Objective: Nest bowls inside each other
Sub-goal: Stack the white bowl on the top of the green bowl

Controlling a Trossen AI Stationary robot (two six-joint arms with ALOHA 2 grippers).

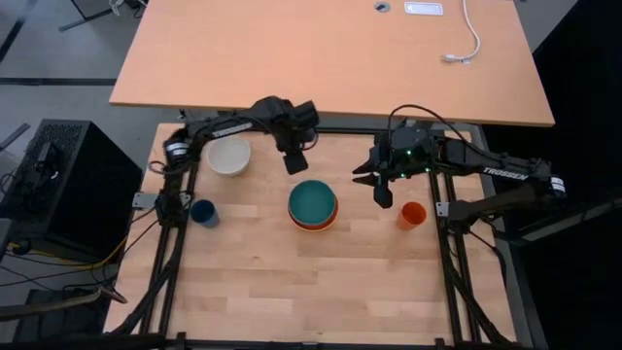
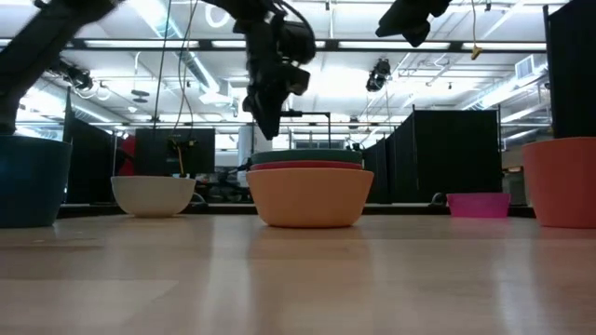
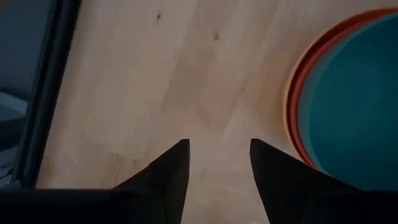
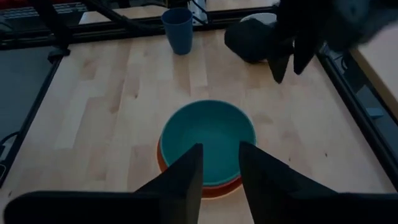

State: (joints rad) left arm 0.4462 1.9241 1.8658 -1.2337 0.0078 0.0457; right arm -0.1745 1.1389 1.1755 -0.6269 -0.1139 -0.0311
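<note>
Teal bowl (image 1: 312, 201), red, orange nested; white bowl (image 1: 228, 155), pink bowl (image 2: 478, 204) left; left gripper (image 3: 217, 165), right gripper (image 4: 219, 168) both parted, empty.

A round teal green plastic bowl (image 1: 312, 200) shows its red (image 2: 307, 166) and orange (image 2: 310, 196) plastic bowls as thin rims around it. The round white plastic bowl (image 1: 229, 155) is plain cream-white inside. A small magenta-pink plastic bowl (image 2: 479, 204) is one flat colour. The small dark blue cup (image 1: 203, 212) and small orange cup (image 1: 412, 215) are unpatterned. The pale wooden tabletop (image 1: 292, 282) has plank-like grain. Both arms' claws, left (image 1: 294, 163) and right (image 1: 383, 194), are dark, nearly black.
</note>
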